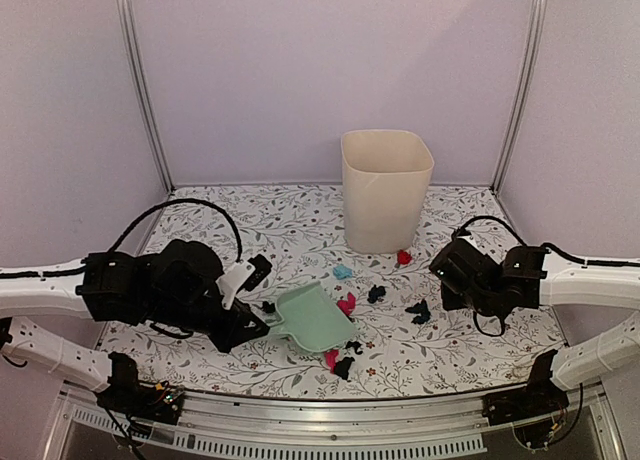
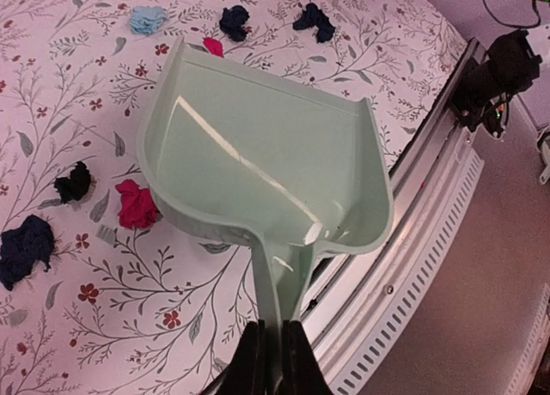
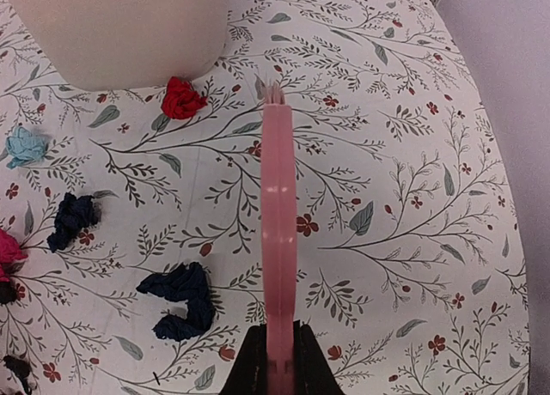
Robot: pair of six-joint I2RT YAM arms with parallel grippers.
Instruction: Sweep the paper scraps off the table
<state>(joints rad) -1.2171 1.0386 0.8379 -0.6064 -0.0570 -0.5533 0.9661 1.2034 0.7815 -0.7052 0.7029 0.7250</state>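
Note:
Paper scraps lie across the floral table [image 1: 250, 230]: a red one [image 1: 404, 257] by the bin, teal [image 1: 342, 272], navy [image 1: 419, 311], magenta [image 1: 346, 304] and black [image 1: 344, 367]. My left gripper [image 1: 262, 325] is shut on the handle of a mint-green dustpan [image 1: 310, 318], which is empty [image 2: 258, 163]. A magenta wad [image 2: 136, 203] and a black wad [image 2: 73, 182] lie just beside its edge. My right gripper [image 3: 279, 361] is shut on a pink brush [image 3: 279, 232], held above the table right of a navy wad [image 3: 180, 299] and near the red wad [image 3: 182, 97].
A tall cream bin [image 1: 386, 188] stands at the back centre of the table. The metal rail [image 2: 430, 180] runs along the near table edge, close under the dustpan. Grey walls enclose the back and sides.

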